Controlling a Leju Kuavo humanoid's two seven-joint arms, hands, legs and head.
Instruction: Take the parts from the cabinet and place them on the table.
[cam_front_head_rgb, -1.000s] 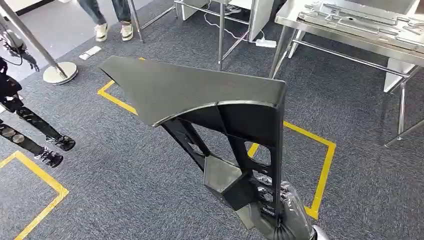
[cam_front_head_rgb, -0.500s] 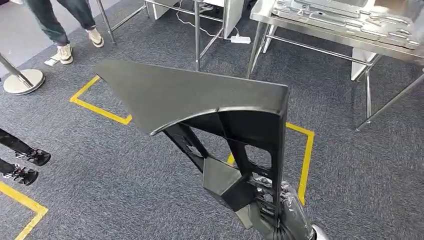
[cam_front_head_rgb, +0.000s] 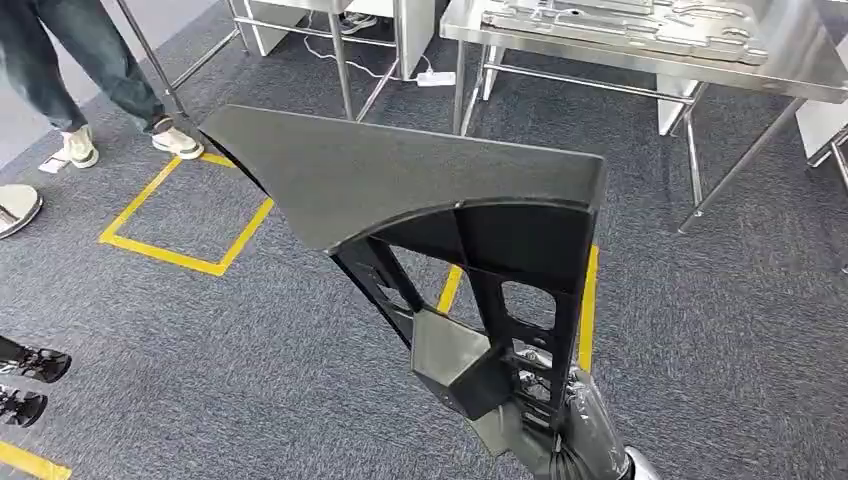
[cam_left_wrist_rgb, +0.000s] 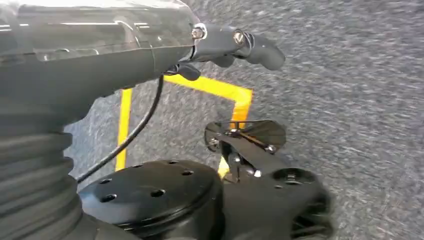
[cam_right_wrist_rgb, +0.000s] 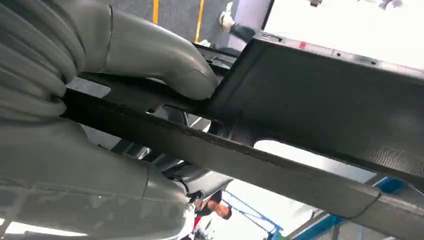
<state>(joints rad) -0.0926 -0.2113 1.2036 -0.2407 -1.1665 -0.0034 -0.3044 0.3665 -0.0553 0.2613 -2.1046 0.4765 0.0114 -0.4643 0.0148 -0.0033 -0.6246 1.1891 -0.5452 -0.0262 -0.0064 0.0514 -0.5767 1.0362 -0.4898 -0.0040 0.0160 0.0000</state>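
A large black part (cam_front_head_rgb: 400, 180), with a flat triangular panel on top and an open ribbed frame below, stands upright in front of me. My right hand (cam_front_head_rgb: 585, 430) grips its lower end at the bottom of the head view. In the right wrist view the grey thumb (cam_right_wrist_rgb: 165, 65) presses on the part's black frame (cam_right_wrist_rgb: 325, 100). The steel table (cam_front_head_rgb: 800, 70) stands ahead at the upper right, with grey metal parts (cam_front_head_rgb: 620, 25) lying on it. My left hand (cam_left_wrist_rgb: 235, 45) hangs over the carpet with nothing in it, fingers loosely extended.
Grey carpet is marked with yellow tape squares (cam_front_head_rgb: 180, 255). A person's legs (cam_front_head_rgb: 60, 70) stand at the upper left. Another robot's black feet (cam_front_head_rgb: 30, 365) are at the left edge. A second table's legs (cam_front_head_rgb: 345, 60) and a white power strip (cam_front_head_rgb: 433, 78) lie ahead.
The whole picture has shifted, so the camera has moved: the steel table now sits further left. The black part stays in my right hand.
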